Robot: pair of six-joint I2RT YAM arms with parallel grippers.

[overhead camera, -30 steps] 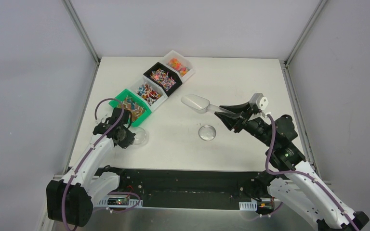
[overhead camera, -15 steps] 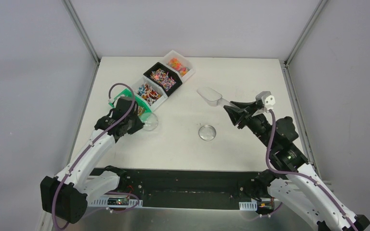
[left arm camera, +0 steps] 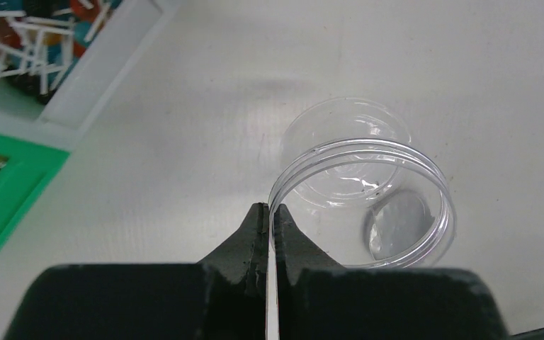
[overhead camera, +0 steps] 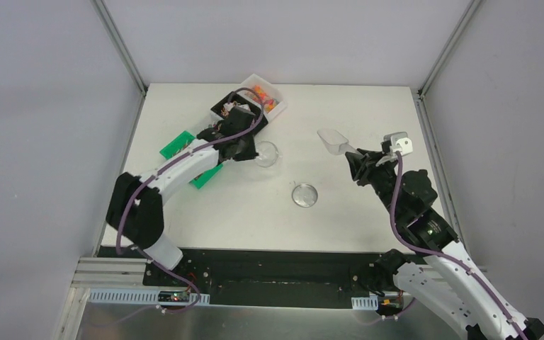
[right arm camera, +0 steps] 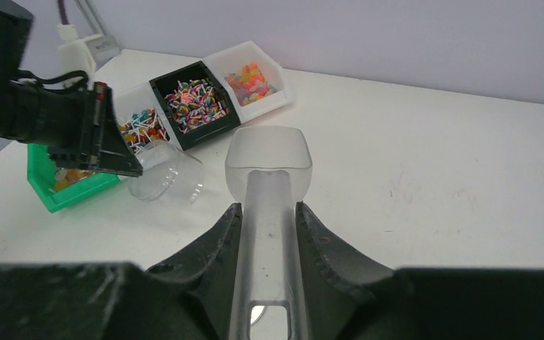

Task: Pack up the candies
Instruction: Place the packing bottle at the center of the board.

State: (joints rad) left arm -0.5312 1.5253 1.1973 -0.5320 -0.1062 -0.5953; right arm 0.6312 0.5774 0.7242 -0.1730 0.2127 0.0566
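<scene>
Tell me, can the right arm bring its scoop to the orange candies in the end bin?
Probably yes: only bare table lies between the scoop and the orange candies; the left gripper, holding the clear jar, is close beside, not across.

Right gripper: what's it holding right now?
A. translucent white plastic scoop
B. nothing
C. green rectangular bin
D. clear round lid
A: in the right wrist view the right gripper clamps the handle of the translucent white plastic scoop; the clear round lid lies apart on the white table.
</scene>
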